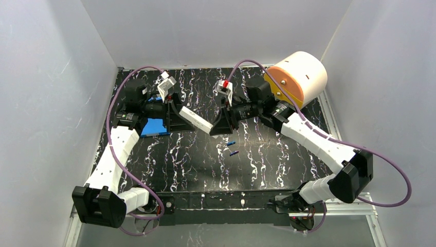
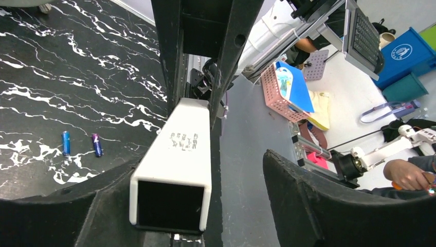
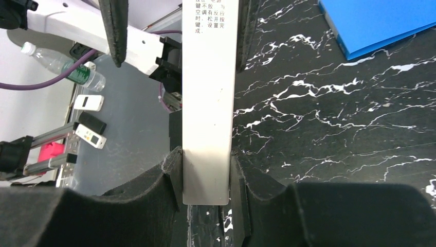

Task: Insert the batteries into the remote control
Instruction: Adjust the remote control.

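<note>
The remote control point(image 1: 195, 119) is a slim white bar held in the air between the two grippers. My right gripper point(image 1: 222, 125) is shut on one end of it; in the right wrist view both fingers press the bar point(image 3: 208, 103) at the gripper point(image 3: 206, 177). My left gripper point(image 1: 177, 117) is open around the other end. In the left wrist view the bar point(image 2: 180, 154) lies against one finger, and the other finger point(image 2: 308, 200) stands well apart from it. The bar's end face shows a dark window. Two small blue batteries point(image 1: 231, 144) point(image 1: 234, 153) lie on the table, also in the left wrist view point(image 2: 66, 142) point(image 2: 96, 144).
A flat blue pad point(image 1: 154, 126) lies under the left gripper and shows in the right wrist view point(image 3: 380, 20). A large cream-and-orange drum point(image 1: 298, 77) stands at the back right. White walls enclose the black marbled table point(image 1: 180, 164).
</note>
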{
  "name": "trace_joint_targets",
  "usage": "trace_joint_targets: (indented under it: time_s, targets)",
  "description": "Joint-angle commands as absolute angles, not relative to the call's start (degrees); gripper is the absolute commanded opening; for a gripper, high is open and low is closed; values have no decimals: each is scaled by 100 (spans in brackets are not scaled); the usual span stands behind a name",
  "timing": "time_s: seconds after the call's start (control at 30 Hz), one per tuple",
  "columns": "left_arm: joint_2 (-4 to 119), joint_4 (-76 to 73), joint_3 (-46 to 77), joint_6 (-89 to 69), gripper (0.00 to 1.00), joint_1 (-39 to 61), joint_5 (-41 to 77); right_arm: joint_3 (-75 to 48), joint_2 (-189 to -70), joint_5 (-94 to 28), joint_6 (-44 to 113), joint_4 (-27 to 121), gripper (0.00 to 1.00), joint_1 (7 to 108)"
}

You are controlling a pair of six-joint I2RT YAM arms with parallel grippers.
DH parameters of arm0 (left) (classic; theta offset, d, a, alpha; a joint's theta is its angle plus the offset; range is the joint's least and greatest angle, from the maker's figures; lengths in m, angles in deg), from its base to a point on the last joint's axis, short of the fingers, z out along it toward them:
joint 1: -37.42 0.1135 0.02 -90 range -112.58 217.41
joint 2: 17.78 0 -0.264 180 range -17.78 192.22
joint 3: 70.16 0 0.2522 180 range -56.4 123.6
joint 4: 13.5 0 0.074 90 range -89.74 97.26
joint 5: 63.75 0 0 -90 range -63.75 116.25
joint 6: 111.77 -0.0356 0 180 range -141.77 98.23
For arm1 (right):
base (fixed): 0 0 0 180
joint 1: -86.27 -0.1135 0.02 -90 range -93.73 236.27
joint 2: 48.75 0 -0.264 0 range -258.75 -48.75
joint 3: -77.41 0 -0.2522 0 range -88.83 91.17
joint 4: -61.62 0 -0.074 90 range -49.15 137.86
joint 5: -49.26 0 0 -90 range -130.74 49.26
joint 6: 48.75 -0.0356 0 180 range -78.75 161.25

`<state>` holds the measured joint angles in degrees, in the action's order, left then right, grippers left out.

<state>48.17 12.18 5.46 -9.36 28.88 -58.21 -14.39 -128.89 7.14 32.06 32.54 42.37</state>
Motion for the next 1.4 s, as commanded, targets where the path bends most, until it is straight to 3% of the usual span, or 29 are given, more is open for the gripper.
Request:
trace_joint_targets:
  time_s: [0.0, 0.1, 0.2, 0.37, 0.53, 0.77, 0.93, 1.0, 1.1, 1.17, 1.2, 1.37]
  targets:
    - [4733, 1524, 747, -1058, 75, 2871, -5829, -1515, -12582, 709, 3119, 3791, 18, 4302]
    - [4790, 1565, 855, -1050, 76, 2871, -5797, -1605, -12543, 802, 3092, 3821, 18, 4300]
    - [4811, 1505, 897, -975, 72, 2871, -5774, -1647, -12555, 873, 3088, 3819, 18, 4302]
    - [4780, 1053, 845, -597, 55, 2871, -5679, -1682, -12583, 911, 3066, 3870, 18, 4302]
    - [4753, 918, 754, -493, 49, 2871, -5667, -1731, -12524, 725, 2881, 4184, 17, 4306]
    - [4664, 644, 708, -328, 23, 2871, -5642, -1838, -12469, 705, 2746, 4396, 17, 4307]
    - [4719, 317, 781, -125, 13, 2871, -5682, -1921, -12403, 704, 2747, 4397, 18, 4310]
    - [4752, 164, 804, -60, 0, 2871, -5729, -1947, -12375, 591, 2750, 4377, 27, 4315]
    - [4758, 53, 847, -226, 0, 2871, -5756, -2028, -12356, 140, 2480, 4417, 72, 4386]
    - [4716, -112, 884, -555, 0, 2880, -5728, -2281, -12281, 2, 1818, 5056, 93, 4540]
    - [4690, -177, 905, -746, 0, 2885, -5728, -2452, -12250, -8, 1320, 5538, 98, 4630]
    - [4619, -322, 1124, -2178, 0, 2898, -5449, -3224, -12180, -144, -1608, 8116, 99, 4930]
